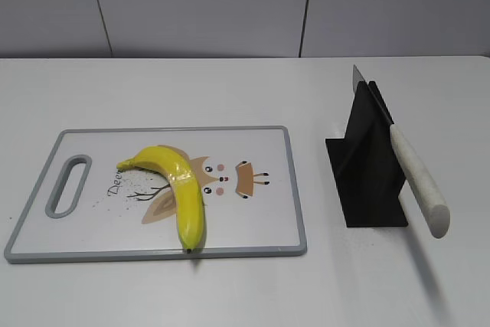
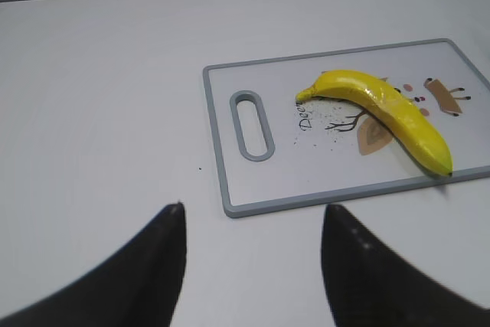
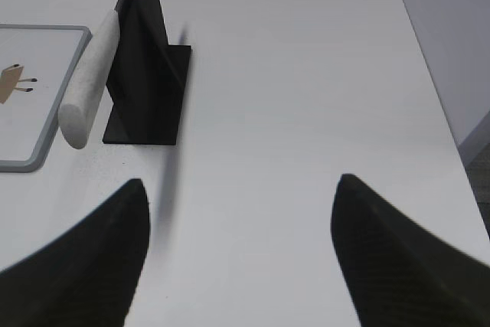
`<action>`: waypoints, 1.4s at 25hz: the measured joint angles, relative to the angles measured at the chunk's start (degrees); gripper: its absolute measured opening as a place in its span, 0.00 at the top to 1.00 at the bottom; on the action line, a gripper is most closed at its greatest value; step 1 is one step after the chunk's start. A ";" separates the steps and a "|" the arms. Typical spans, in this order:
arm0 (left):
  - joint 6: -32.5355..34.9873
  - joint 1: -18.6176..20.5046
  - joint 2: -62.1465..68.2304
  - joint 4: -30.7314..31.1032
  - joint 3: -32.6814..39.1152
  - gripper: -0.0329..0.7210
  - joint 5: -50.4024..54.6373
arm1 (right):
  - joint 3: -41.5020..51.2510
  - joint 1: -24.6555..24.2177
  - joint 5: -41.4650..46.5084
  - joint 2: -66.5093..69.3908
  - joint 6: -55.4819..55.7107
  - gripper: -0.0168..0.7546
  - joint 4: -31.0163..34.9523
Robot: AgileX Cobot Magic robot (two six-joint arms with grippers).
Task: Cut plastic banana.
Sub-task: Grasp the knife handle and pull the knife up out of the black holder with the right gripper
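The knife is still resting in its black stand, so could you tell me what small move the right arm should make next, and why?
Probably the right gripper should move forward toward the knife's pale handle. Its jaws are open and empty, the knife leans in the black stand, and the plastic banana lies uncut on the cutting board.

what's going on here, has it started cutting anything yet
Nothing is being handled yet. The plastic banana lies whole on the cutting board, over its cartoon print. The knife rests in its black stand to the right of the board. The left gripper and right gripper are both open and empty above the table.
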 joint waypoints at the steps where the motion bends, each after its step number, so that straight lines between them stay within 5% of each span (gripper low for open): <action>1: 0.00 0.00 0.00 0.00 0.00 0.23 0.00 | 0.00 0.00 0.00 0.00 0.00 0.22 0.00; 15: 0.00 0.00 0.00 -0.05 0.00 0.23 0.00 | -1.24 0.00 -0.45 1.74 -0.02 0.22 -0.73; 28: 0.00 0.00 0.00 -0.05 0.00 0.24 0.00 | -12.33 0.24 0.36 33.89 -0.02 0.22 5.66; 35: 0.00 0.00 0.00 -0.05 0.00 0.24 0.00 | -16.37 9.59 -0.18 46.72 1.75 0.22 4.68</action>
